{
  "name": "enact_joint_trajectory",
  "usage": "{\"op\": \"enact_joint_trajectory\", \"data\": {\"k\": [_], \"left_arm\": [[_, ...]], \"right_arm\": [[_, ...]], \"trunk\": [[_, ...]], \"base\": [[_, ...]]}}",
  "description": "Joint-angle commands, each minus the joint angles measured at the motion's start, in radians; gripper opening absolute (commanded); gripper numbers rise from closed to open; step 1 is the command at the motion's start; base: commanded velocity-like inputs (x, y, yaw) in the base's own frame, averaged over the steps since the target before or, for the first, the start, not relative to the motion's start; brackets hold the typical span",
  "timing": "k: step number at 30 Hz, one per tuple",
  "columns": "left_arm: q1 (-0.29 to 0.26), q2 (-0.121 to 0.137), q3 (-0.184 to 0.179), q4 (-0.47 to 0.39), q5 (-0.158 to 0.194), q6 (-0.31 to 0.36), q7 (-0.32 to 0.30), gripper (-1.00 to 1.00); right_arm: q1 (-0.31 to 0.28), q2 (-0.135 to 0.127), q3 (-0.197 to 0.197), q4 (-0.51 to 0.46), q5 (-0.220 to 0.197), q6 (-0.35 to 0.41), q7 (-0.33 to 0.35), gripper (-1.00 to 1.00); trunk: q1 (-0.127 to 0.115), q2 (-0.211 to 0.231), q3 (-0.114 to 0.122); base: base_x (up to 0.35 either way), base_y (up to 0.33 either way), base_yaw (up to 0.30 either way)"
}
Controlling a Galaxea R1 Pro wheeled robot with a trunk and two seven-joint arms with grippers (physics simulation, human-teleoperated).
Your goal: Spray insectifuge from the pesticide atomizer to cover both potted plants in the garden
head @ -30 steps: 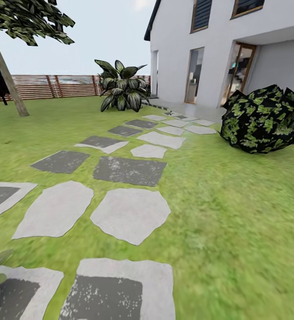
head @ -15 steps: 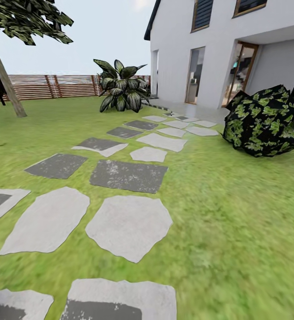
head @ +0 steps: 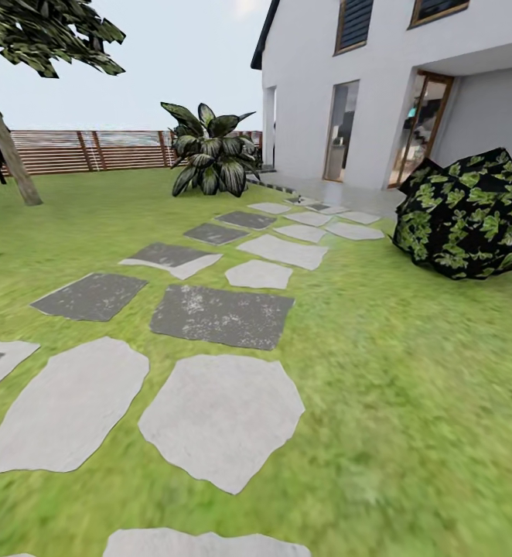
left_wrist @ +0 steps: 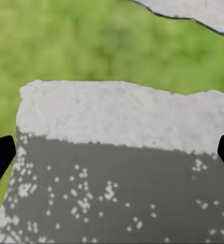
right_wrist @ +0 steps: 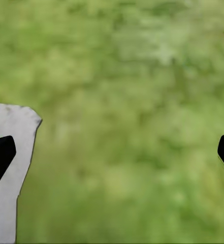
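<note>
- Neither the pesticide atomizer nor the potted plants can be made out, so their direction from the jaws and the nearer arm cannot be judged.
- The left gripper (left_wrist: pixel 112 152), jaws wide apart and empty, hangs over a stepping stone (left_wrist: pixel 122 168).
- The right gripper (right_wrist: pixel 112 152), likewise spread, hangs over lawn (right_wrist: pixel 132 101).
- The head view adds the path, the house (head: pixel 395 85) and the striped plant (head: pixel 209 151) (not a target).

Matt, rough stone slabs (head: pixel 221 414) lie in grass lawn (head: pixel 411 387); slatted wooden fence (head: pixel 93 151) beyond.
</note>
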Motion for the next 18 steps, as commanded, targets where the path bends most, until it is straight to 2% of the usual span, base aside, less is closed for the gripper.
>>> {"op": "enact_joint_trajectory", "data": {"k": [1,18], "left_arm": [[-0.001,0.0,0.001,0.001,0.004,-0.003,-0.001,1.0],[-0.001,0.0,0.001,0.001,0.004,-0.003,-0.001,1.0]], "right_arm": [[0.0,0.0,-0.001,0.001,0.0,-0.003,-0.001,1.0],[0.0,0.0,0.0,0.001,0.0,-0.003,-0.001,1.0]], "trunk": [[0.0,0.0,-0.001],[0.0,0.0,-0.001]], "base": [[0.318,0.0,0.0],[0.311,0.0,0.0]]}}
